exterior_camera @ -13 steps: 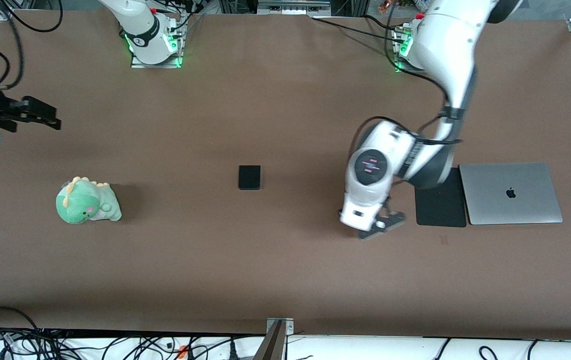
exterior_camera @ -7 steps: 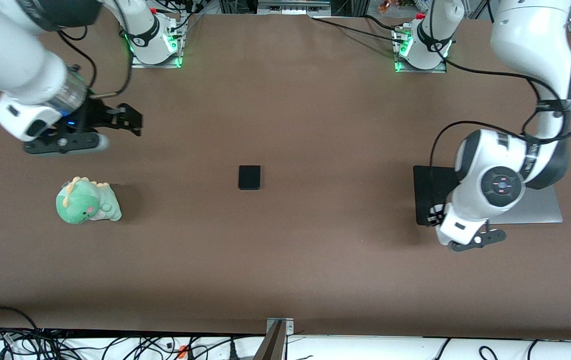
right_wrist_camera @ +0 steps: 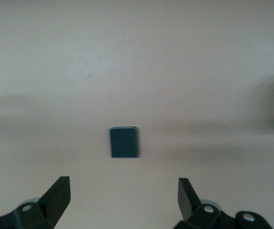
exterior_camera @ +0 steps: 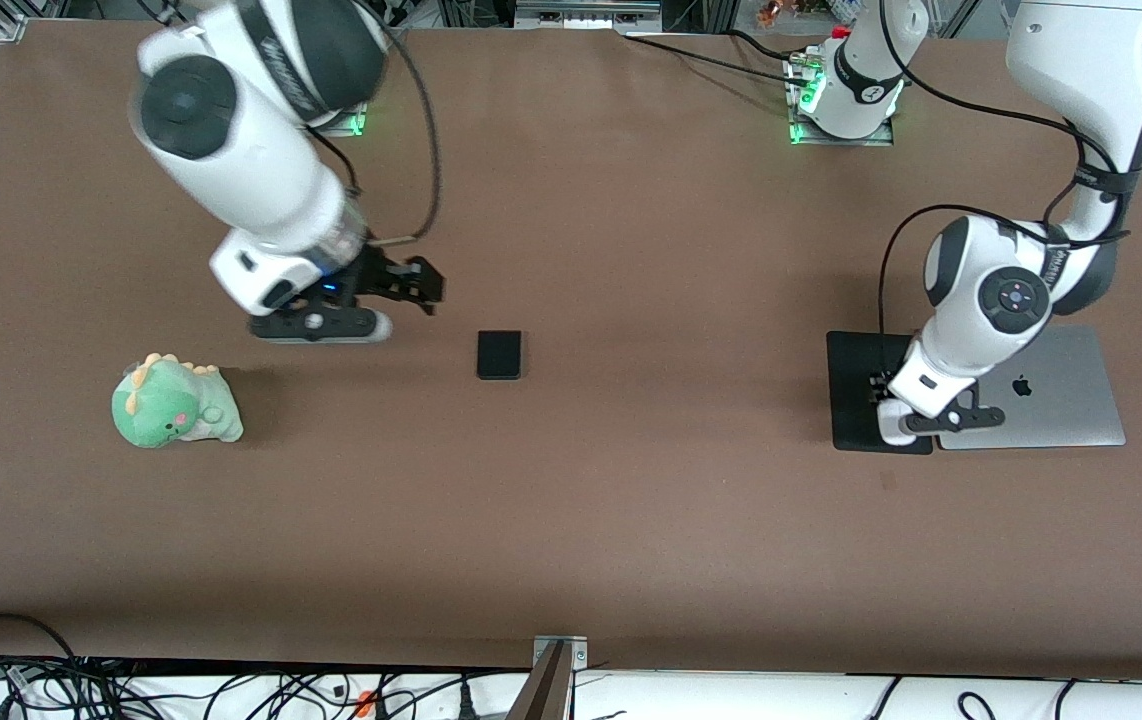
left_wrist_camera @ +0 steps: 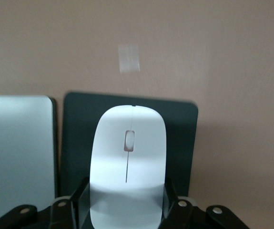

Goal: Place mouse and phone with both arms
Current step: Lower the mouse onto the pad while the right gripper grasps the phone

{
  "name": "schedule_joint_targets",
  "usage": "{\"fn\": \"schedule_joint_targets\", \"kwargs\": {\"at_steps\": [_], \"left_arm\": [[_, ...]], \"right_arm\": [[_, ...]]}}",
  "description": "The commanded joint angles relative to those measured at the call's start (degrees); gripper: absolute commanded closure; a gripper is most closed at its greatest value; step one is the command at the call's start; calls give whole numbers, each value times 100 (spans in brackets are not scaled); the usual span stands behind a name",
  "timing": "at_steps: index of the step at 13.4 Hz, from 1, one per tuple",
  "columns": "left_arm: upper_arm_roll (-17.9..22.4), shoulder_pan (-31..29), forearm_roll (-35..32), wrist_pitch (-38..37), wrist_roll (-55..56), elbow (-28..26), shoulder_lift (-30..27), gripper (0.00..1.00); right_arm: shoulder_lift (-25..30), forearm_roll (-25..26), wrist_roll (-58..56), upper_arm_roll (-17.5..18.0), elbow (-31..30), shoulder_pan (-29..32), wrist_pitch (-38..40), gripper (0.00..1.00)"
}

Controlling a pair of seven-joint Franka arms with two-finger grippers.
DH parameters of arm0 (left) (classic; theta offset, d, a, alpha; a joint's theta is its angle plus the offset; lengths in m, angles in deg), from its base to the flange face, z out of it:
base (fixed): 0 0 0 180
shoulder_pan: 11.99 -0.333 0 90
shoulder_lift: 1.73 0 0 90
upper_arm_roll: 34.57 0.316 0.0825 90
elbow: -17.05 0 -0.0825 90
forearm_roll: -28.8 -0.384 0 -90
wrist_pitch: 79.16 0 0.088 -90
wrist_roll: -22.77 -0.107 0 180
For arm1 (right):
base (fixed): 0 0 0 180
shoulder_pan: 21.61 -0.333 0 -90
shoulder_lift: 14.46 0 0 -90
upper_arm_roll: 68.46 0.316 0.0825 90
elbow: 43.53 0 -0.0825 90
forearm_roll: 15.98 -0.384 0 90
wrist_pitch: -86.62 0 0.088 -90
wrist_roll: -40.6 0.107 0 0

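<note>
The white mouse (left_wrist_camera: pixel 127 162) sits between the fingers of my left gripper (left_wrist_camera: pixel 126 191), which is shut on its sides. In the front view the left gripper (exterior_camera: pixel 886 420) holds the mouse (exterior_camera: pixel 888 430) over the black mouse pad (exterior_camera: pixel 856 380), at the pad's edge nearer the front camera. The black phone (exterior_camera: pixel 499 354) lies flat mid-table. My right gripper (exterior_camera: pixel 426 288) hangs open over the bare table beside the phone, toward the right arm's end. The right wrist view shows the phone (right_wrist_camera: pixel 124 141) ahead of the open right gripper (right_wrist_camera: pixel 124 191), with nothing between its fingers.
A silver laptop (exterior_camera: pixel 1061 400) lies closed beside the mouse pad, toward the left arm's end. A green dinosaur plush (exterior_camera: pixel 174 403) stands toward the right arm's end, nearer the front camera than the right gripper. A pale tape patch (left_wrist_camera: pixel 129 58) marks the table near the pad (left_wrist_camera: pixel 179 129).
The right arm swept in from its end of the table to just beside the phone. The left arm carried the mouse from over bare table to over the mouse pad.
</note>
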Motion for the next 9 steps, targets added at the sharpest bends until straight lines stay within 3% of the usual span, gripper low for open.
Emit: {"fn": "schedule_joint_targets", "kwargs": {"at_steps": [1,6,8,9], "left_arm": [[-79,-245,-51,462,-448,-629,-300,47],[-70,-343,-69,1113,-475,-700,156,44],[-70,-343,-69,1132,-475,-700,174,42],[-70,-343,-69,1123,-475,-692,174,35]], "right_arm": [[-505,30,398,-67,-211,-217,-695,0],[-893,48,809,-85,-1344,-384,-2189,0],[-1234,327,1380,-102,-1513,-560,-2692,0],[-1375,547,1600,-102,-1487,-656,-2807,0]]}}
